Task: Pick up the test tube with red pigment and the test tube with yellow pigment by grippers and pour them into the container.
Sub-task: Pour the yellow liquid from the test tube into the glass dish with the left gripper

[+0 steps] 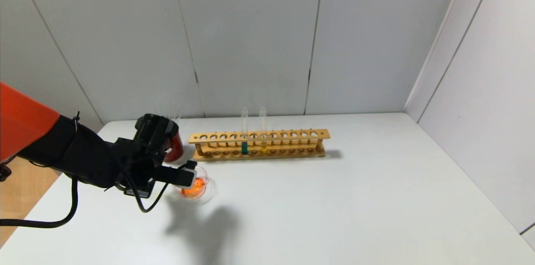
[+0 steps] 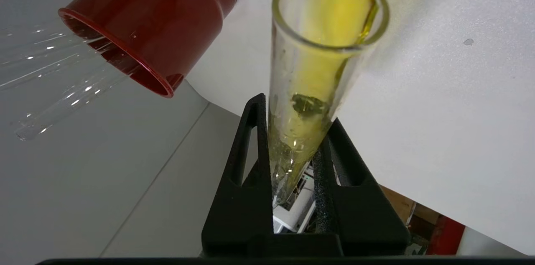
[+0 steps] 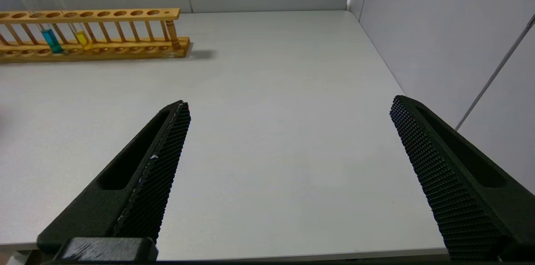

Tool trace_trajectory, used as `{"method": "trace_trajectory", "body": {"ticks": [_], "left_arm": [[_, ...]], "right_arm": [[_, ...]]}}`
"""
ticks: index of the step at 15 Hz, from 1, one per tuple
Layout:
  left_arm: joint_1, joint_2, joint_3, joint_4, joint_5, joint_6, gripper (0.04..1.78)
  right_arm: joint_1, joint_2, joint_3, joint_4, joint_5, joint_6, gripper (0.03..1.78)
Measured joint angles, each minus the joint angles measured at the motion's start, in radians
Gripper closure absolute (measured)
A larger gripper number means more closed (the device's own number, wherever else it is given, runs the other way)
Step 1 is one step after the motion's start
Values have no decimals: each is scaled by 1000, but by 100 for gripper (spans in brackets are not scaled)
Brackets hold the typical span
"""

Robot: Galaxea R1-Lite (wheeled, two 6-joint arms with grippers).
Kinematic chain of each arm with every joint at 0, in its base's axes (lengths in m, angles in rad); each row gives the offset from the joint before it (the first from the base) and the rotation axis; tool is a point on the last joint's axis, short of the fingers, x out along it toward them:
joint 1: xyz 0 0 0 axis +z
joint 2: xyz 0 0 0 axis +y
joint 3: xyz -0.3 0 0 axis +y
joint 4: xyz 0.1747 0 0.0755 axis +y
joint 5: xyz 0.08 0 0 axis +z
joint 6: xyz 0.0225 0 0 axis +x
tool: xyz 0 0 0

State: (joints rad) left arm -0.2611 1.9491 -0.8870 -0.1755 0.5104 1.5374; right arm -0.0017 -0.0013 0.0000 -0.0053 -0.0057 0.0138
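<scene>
**Yellow tube tipped over the beaker, pour under way**

Black fingers (image 2: 255, 160) of the left claw (image 2: 292, 164) sit closest to the wrist camera, clenched on the yellow tube (image 2: 322, 68) near its closed end. That tube is tilted mouth-down away from the claw, and yellow liquid runs along its inner wall and spills over the lip. In the head view the left claw (image 1: 184, 175) hangs just above the glass beaker (image 1: 207, 192), which already holds orange-red liquid, so the red share looks poured and the yellow one appears to be going in now.

Just behind the claw stands the dark red cup (image 1: 174, 148), with clear empty tubes (image 2: 54, 85) poking out of it; whether one of these is the red tube I cannot tell. To the right of the cup, the wooden rack (image 1: 259, 143) carries a teal tube (image 1: 244, 137) and another yellow tube (image 1: 263, 136).

The right claw (image 3: 288, 164) is released, fingers spread wide over bare table (image 3: 271, 89), well apart from everything.

Risks, as I judge them: a steep tilt could splash liquid over the rim. A mouth drifting past the edge would put yellow on the table. The cup is close enough that a swing back could knock it or its tubes.
</scene>
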Motion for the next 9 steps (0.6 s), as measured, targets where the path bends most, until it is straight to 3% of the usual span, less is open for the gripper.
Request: {"method": "trace_trajectory", "body": {"ticks": [9], "left_arm": [[-7,17,-27,1,28,47,150]], "right_arm": [[0,0,0,0,0,0,6]]}}
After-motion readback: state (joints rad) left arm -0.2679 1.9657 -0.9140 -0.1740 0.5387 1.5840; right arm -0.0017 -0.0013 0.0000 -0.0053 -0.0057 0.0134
